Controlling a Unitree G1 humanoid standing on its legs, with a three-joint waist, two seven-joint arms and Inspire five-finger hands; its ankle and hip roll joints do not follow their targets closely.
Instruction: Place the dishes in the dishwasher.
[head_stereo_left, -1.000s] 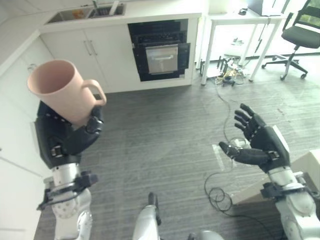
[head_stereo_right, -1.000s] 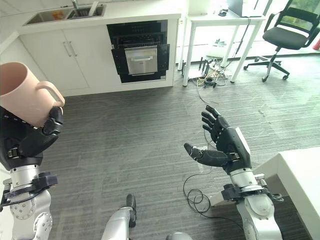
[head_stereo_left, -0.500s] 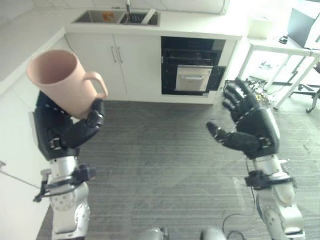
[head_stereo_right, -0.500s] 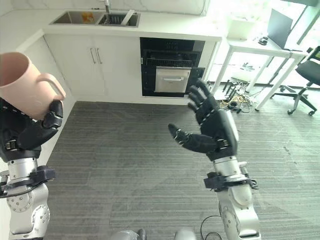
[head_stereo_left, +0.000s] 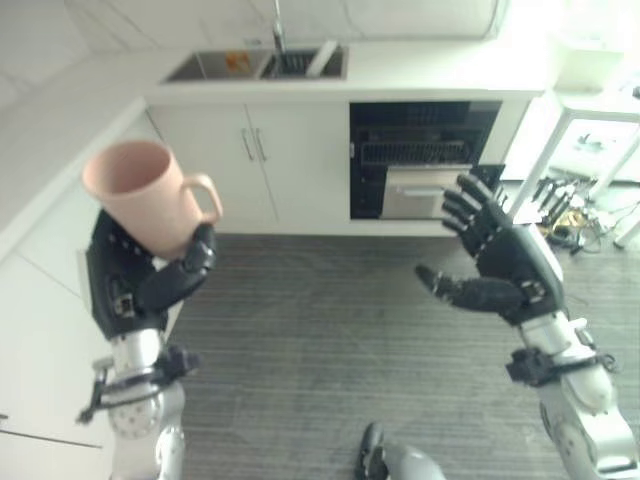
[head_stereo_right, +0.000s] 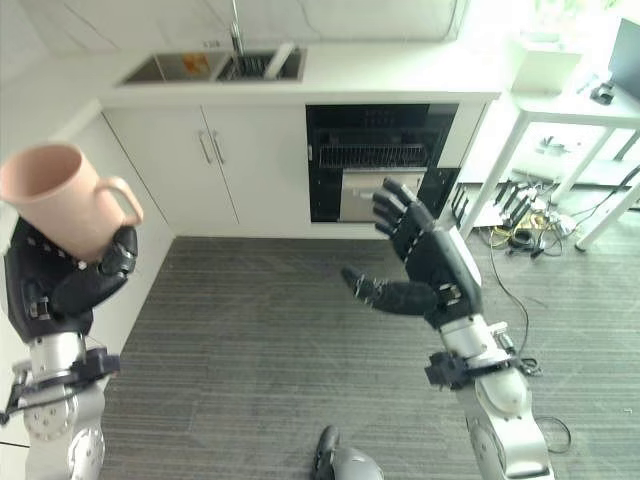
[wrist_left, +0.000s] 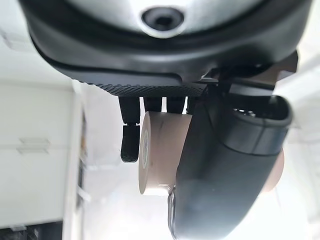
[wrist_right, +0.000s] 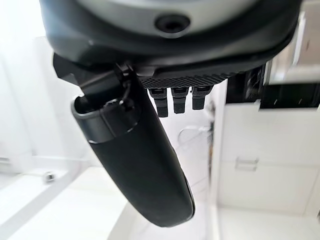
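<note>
A pale pink mug (head_stereo_left: 140, 195) is held upright in my left hand (head_stereo_left: 150, 285), raised at the left over the floor; the thumb lies by its handle. The left wrist view has the fingers and thumb curled round the mug (wrist_left: 160, 152). My right hand (head_stereo_left: 510, 265) is lifted at the right with fingers spread and nothing in it. Straight ahead, under the white counter, stands the open dishwasher (head_stereo_left: 420, 160) with a wire rack (head_stereo_left: 415, 152) inside and its door part way down.
White cabinets (head_stereo_left: 250, 165) run left of the dishwasher, with a sink (head_stereo_left: 260, 65) in the counter above. A white counter (head_stereo_left: 40, 150) lines the left side. A white table (head_stereo_right: 590, 110) with cables below stands at the right. Grey floor (head_stereo_left: 330, 320) lies between.
The camera has turned towards the kitchen units, so the dishwasher now sits straight ahead. The mug stays in my left hand. My right hand has risen from low to chest height, still spread.
</note>
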